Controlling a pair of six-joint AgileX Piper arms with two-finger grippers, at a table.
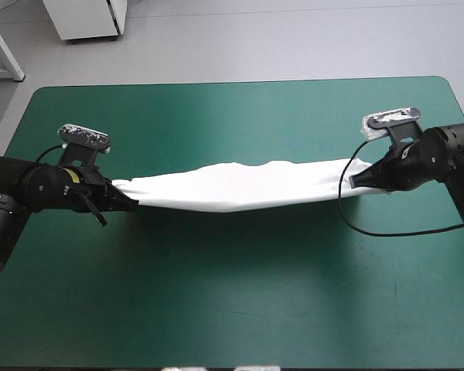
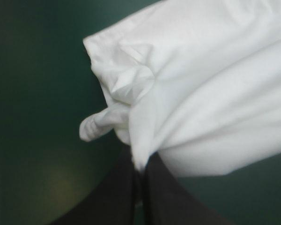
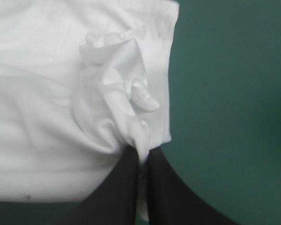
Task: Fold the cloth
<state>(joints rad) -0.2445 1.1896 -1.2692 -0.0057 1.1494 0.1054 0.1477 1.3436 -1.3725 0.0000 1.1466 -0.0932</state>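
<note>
The black fingers (image 2: 114, 197) of the left gripper (image 2: 139, 171) are pinched almost shut on a bunched end of the white T-shirt (image 1: 240, 185), with a small twisted tab of fabric poking out beside the tips. The right gripper (image 3: 143, 159) closes just as tightly on the opposite end, where a crumpled knot of cloth gathers ahead of its tips. Seen from above, the garment stretches between the two arms as a long, narrow band across the middle of the table. It sags slightly at its centre and throws a shadow on the teal-green cover (image 1: 232, 294), which suggests it is held clear of the surface or barely grazes it. Each hold has cloth running well back between the fingers, but any extra pull outward could draw the fabric free and drop one end. The layers are gathered rather than flat, and which part of the shirt each gripper has cannot be told. If the arms lower unevenly, the band may twist or land creased, leaving a crooked fold.
</note>
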